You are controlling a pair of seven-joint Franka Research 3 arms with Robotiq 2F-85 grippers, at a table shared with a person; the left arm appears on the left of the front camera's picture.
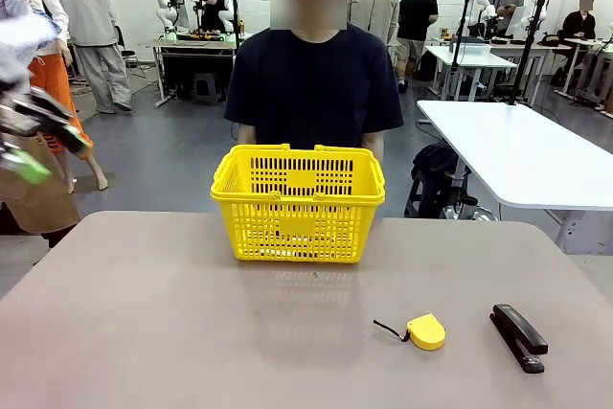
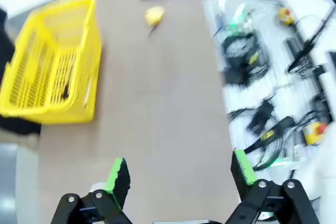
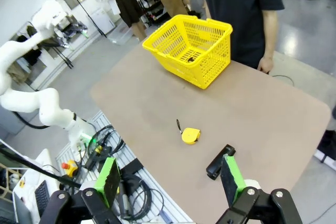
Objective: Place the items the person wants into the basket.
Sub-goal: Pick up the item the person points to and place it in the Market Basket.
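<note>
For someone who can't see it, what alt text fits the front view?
A yellow basket stands on a brown table before a person in a navy T-shirt. Nearer the camera lie a yellow tape measure and a black stapler.

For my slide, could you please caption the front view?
Person stands behind yellow basket; tape measure and stapler lie on table.

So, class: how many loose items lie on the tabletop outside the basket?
2: a yellow tape measure near the front, and a black stapler beside it at the table's right. The basket may hide others.
</note>
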